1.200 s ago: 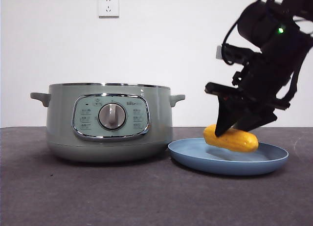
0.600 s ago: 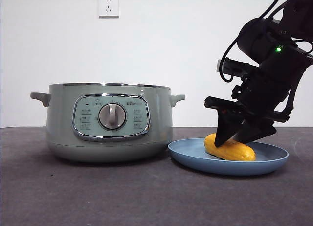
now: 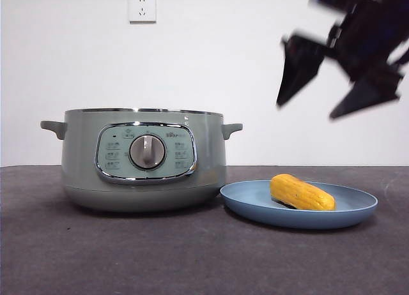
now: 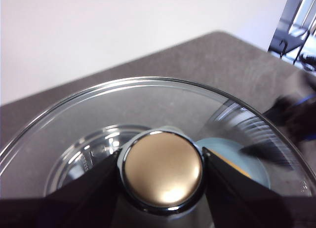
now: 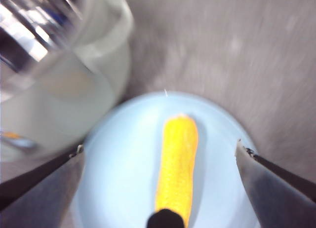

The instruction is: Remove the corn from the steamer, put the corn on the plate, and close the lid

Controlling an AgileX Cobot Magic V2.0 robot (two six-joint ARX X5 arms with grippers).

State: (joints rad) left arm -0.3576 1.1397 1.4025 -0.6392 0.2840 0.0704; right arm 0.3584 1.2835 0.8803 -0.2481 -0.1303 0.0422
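Small yellow-orange corn cob (image 3: pixel 301 192) lies on the shallow light-blue plate (image 3: pixel 255 202); right gripper (image 3: pixel 332 84) spread wide, empty. Left gripper (image 4: pixel 162 171) clamps the domed glass lid (image 4: pixel 98 114) by its knob; it should be lowered level and centred onto the sage-green steamer pot (image 3: pixel 77 154).

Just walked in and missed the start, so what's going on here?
The corn lies on the light-blue plate, beside the open steamer. The right gripper hangs open in the air above the plate, holding nothing. The left gripper is shut on the knob of the glass lid, held aloft; the front view does not show it. Only closing the steamer with the lid is left.
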